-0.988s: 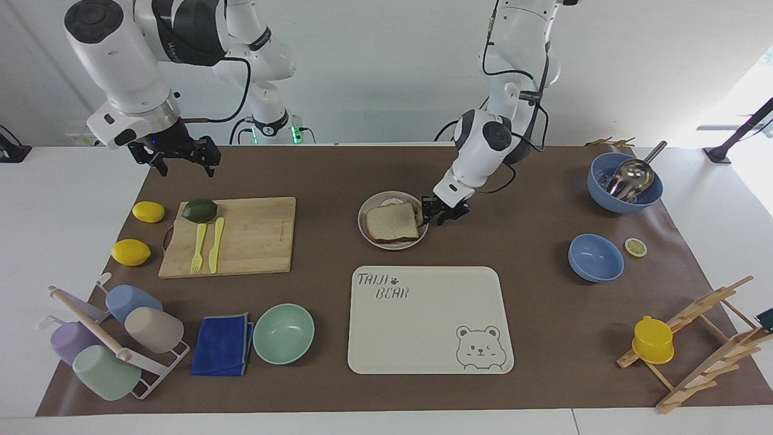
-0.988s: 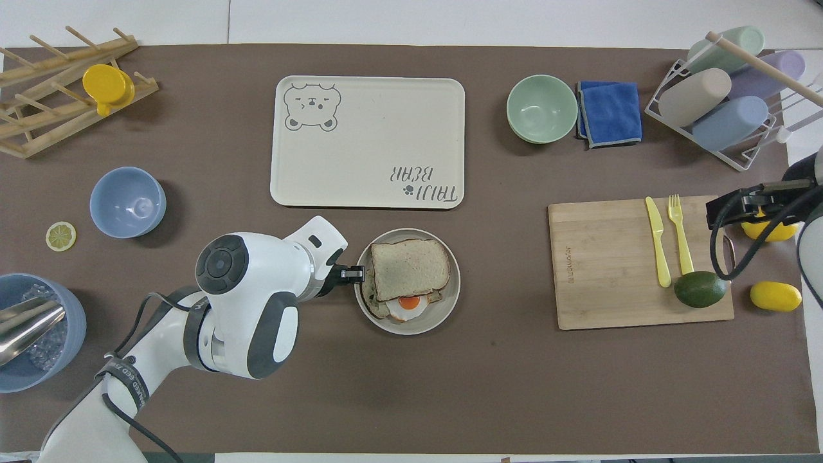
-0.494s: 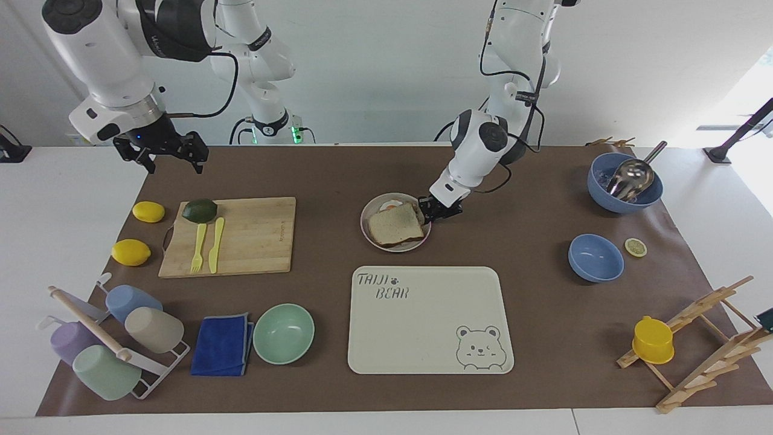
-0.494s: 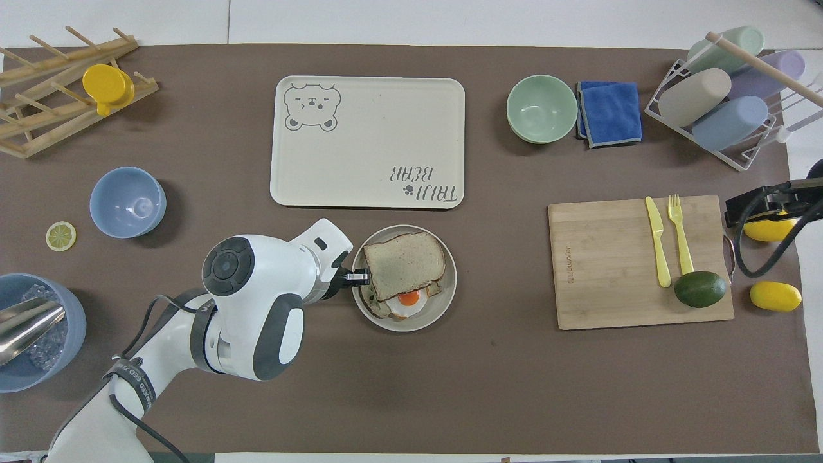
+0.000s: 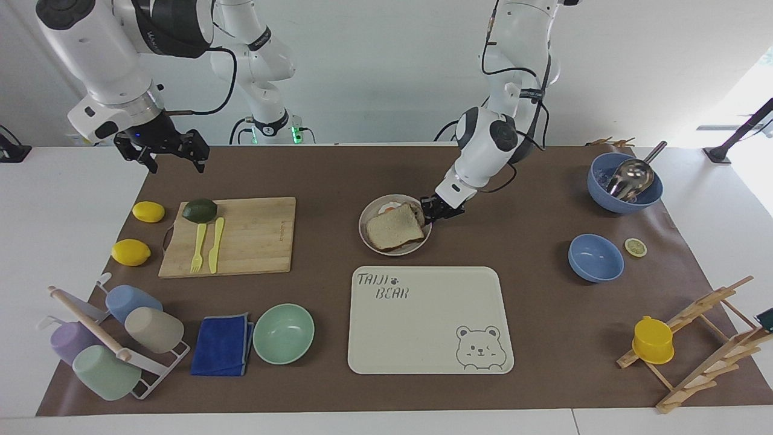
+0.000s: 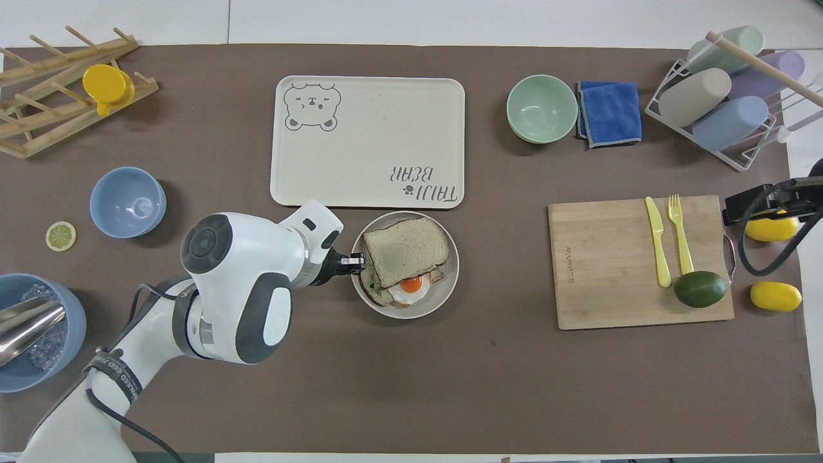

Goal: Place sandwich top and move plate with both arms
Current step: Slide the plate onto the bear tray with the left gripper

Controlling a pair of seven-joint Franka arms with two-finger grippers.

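Moving plate (image 5: 368,238) step: sandwich top (image 5: 394,230) on; left end effector (image 5: 433,211) clamped on rim, mid-counter. Right end effector (image 5: 162,151) spread, empty, at counter corner. Next: left arm moves plate onto tray.

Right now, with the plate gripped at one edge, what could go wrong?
1. The sandwich top sits skewed, leaving the fried egg uncovered; it may slide off.
2. The left gripper holds the plate by one rim only; it could tip or pivot.
3. The right gripper waits over the table edge, giving no support.
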